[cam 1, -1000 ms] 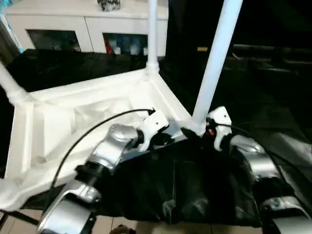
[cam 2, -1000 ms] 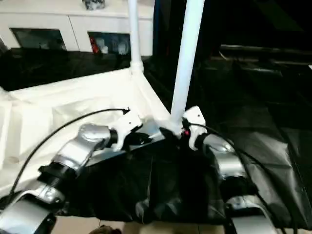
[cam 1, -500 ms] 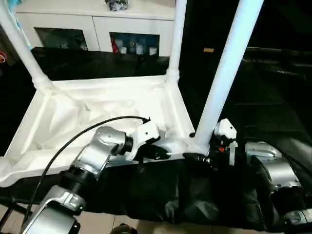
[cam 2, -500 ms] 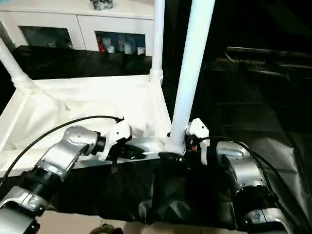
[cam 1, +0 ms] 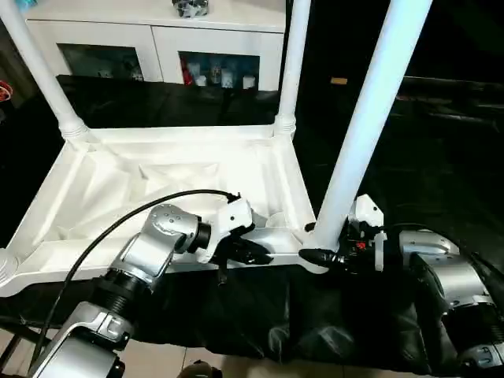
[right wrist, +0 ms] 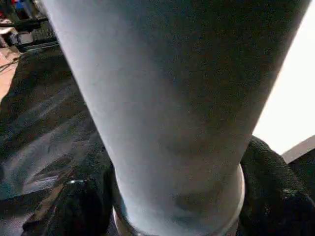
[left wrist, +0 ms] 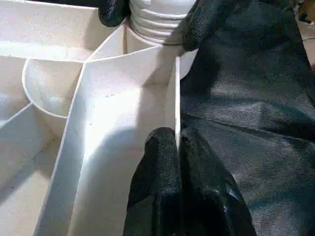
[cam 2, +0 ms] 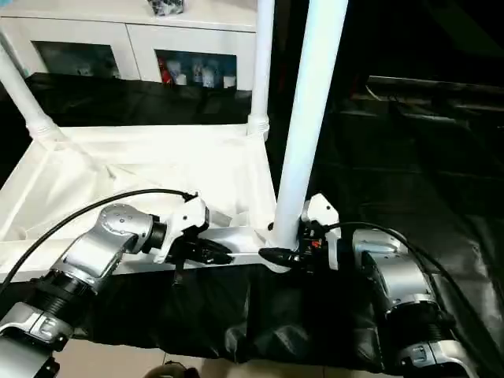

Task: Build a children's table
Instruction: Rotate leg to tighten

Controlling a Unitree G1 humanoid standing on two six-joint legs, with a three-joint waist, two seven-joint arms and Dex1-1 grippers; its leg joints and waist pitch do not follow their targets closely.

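The children's table lies upside down on black cloth, its white top (cam 1: 157, 181) with the raised rim facing up. Three white legs stand in its corner sockets: the near right leg (cam 1: 370, 110), the far right one (cam 1: 293, 63) and the far left one (cam 1: 39, 71). My left gripper (left wrist: 178, 142) is shut on the thin near rim wall, just left of the near right corner (cam 1: 252, 252). My right gripper (cam 1: 319, 253) clasps the ribbed base of the near right leg (left wrist: 157, 19), one black finger (right wrist: 74, 206) on each side of it.
A white cabinet with glass doors (cam 1: 157, 39) stands behind the table. Black cloth (cam 1: 331, 331) covers the work surface under and in front of the top. Black cloth lies to the right. A black cable (cam 1: 118, 228) arcs over my left forearm.
The table has turned. My right gripper's fingers have closed in around the base of the near right leg. The left gripper's hold on the rim is unchanged.
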